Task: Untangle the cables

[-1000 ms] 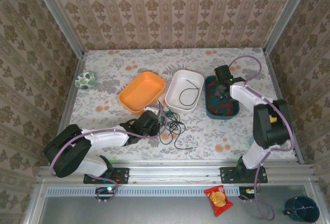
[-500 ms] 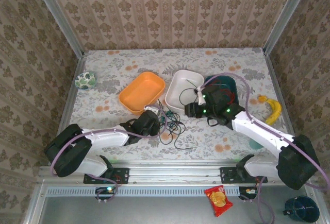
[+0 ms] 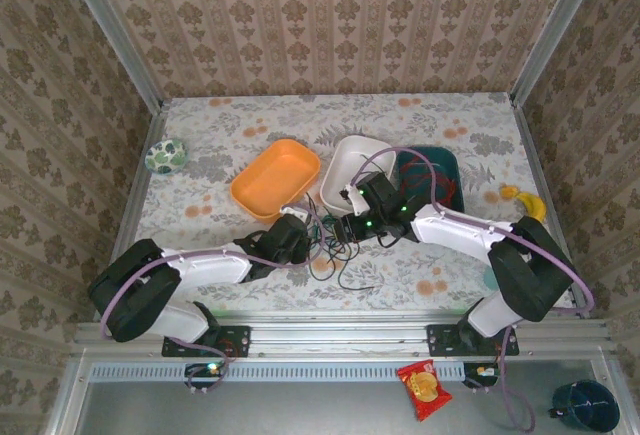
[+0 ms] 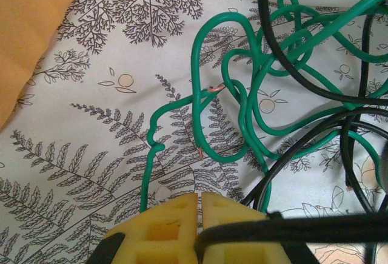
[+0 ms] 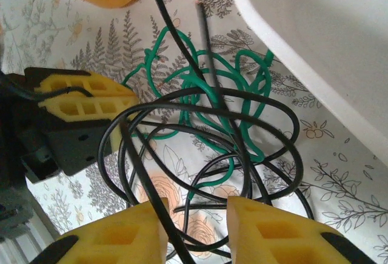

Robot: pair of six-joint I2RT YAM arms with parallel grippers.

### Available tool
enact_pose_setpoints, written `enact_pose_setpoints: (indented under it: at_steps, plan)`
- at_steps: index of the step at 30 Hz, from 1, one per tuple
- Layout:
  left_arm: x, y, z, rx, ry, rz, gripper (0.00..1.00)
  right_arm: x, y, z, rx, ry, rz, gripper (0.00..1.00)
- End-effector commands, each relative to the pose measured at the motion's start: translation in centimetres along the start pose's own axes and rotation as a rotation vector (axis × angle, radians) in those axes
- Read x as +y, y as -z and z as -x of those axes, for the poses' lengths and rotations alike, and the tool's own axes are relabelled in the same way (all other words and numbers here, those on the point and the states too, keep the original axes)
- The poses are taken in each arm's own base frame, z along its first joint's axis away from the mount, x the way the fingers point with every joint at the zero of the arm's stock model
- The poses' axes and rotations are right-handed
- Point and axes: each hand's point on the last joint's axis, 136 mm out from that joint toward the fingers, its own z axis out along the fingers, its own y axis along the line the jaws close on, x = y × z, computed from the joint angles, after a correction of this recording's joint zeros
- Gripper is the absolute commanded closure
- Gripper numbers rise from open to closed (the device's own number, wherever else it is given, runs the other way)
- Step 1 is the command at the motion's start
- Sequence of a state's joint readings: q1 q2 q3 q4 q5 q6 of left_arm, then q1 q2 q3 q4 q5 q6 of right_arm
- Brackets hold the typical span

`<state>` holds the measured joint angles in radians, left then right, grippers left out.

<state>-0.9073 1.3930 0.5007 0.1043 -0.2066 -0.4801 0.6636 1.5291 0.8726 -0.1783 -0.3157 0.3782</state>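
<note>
A tangle of thin black and green cables (image 3: 335,250) lies on the floral table in front of the white tray (image 3: 352,155). My left gripper (image 3: 297,236) sits at the tangle's left edge. In the left wrist view it (image 4: 199,196) is shut on a black cable (image 4: 303,227) that runs off to the right, with green cable (image 4: 242,94) loops just ahead. My right gripper (image 3: 345,227) hangs over the tangle's top right. Its fingers (image 5: 197,206) stand open, and black cable loops (image 5: 200,130) pass between them. A red cable (image 3: 447,191) lies in the teal tray (image 3: 432,161).
An orange tray (image 3: 277,178) stands left of the white one, close behind the left gripper. A banana (image 3: 526,202) lies at the right edge and a small patterned bowl (image 3: 165,155) at the far left. The right arm reaches across in front of the teal tray.
The right arm has swung from the teal tray across to the tangle, and its jaws have narrowed. The left arm has stayed put, still gripping.
</note>
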Motion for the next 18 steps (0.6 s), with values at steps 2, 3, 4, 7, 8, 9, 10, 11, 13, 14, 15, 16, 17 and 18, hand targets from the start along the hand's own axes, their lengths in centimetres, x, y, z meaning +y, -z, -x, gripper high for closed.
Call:
enact_pose_setpoints:
  at_steps: [2,3,4,7,8,9,10,11,13,14,15,16,17,18]
  plan:
    - [0.0,-0.1,1.3,-0.022,0.036,0.011,1.0,1.0,1.6,2.7,-0.092,0.039,-0.006,0.93]
    - [0.1,-0.1,1.2,-0.021,0.037,0.018,1.0,1.1,2.4,3.1,-0.113,0.049,-0.019,0.97]
    - [0.3,-0.2,1.1,-0.019,0.039,0.028,1.0,1.3,3.4,3.7,-0.146,0.057,-0.029,0.98]
    - [1.4,-0.7,0.4,0.008,0.045,0.093,1.0,2.4,7.5,6.1,-0.272,0.089,-0.051,1.0]
    - [1.7,-0.9,0.1,0.02,0.044,0.113,1.0,2.7,8.8,6.8,-0.311,0.095,-0.06,1.0]
    - [2.1,-1.1,-0.2,0.031,0.046,0.134,1.0,3.0,10.4,7.5,-0.357,0.102,-0.074,1.0]
    - [2.3,-1.2,-0.6,0.041,0.05,0.148,1.0,3.2,12.1,8.4,-0.408,0.109,-0.092,1.0]
    - [2.5,-1.4,-0.9,0.048,0.051,0.156,1.0,3.4,13.5,9.0,-0.447,0.115,-0.112,1.0]
    - [2.7,-1.6,-1.4,0.057,0.056,0.162,1.0,3.5,16.9,10.7,-0.553,0.124,-0.167,1.0]
    - [2.8,-1.6,-1.5,0.058,0.058,0.165,1.0,3.5,18.7,11.5,-0.609,0.126,-0.193,1.0]
    - [2.9,-1.6,-1.7,0.06,0.057,0.169,1.0,3.6,20.3,12.1,-0.656,0.126,-0.213,1.0]
    - [3.1,-1.6,-1.8,0.061,0.058,0.175,1.0,3.6,22.1,12.9,-0.711,0.124,-0.237,1.0]
    - [3.1,-1.6,-1.9,0.062,0.06,0.177,1.0,3.6,23.5,13.4,-0.755,0.12,-0.256,1.0]
    - [3.3,-1.6,-2.0,0.063,0.061,0.182,1.0,3.6,25.1,14.0,-0.806,0.117,-0.275,1.0]
